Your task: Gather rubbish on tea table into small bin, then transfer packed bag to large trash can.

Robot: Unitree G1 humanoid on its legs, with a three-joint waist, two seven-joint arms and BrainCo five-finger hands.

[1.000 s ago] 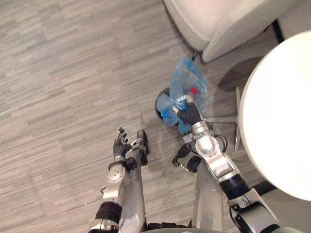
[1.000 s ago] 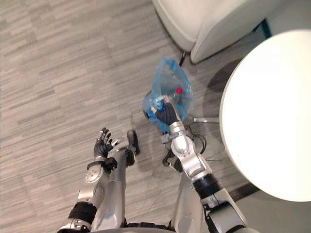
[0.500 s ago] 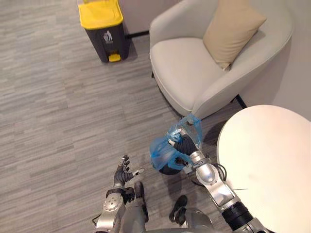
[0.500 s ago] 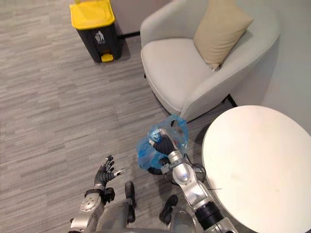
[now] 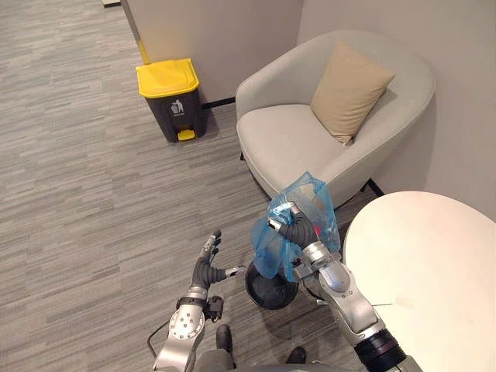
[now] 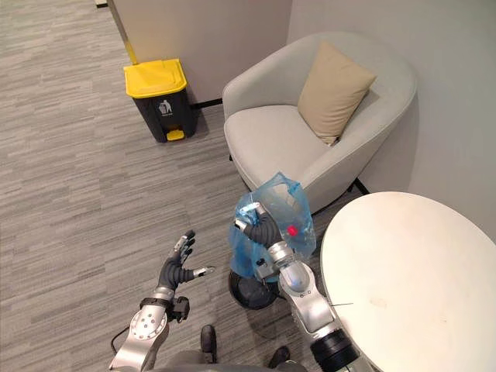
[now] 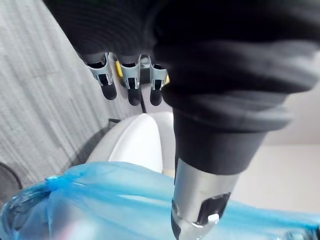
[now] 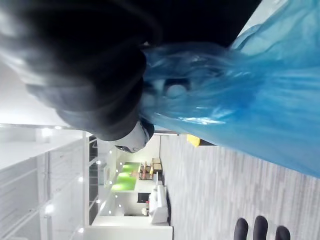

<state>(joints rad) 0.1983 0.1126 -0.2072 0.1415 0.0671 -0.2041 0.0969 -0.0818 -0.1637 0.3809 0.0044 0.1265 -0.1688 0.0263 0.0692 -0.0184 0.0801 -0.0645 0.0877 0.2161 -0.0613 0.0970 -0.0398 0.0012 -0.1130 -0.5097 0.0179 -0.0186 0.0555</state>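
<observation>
over small bin point(image 5: 271, 289), right robot hand point(image 5: 297, 231) gripping bag point(image 5: 316, 200)

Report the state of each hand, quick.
Left hand: open, fingers spread, holding nothing.
Right hand: shut on the blue rubbish bag.

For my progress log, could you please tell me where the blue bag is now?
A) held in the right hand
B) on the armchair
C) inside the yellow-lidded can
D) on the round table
A: the right hand is curled round the blue bag, over the small black bin.
</observation>
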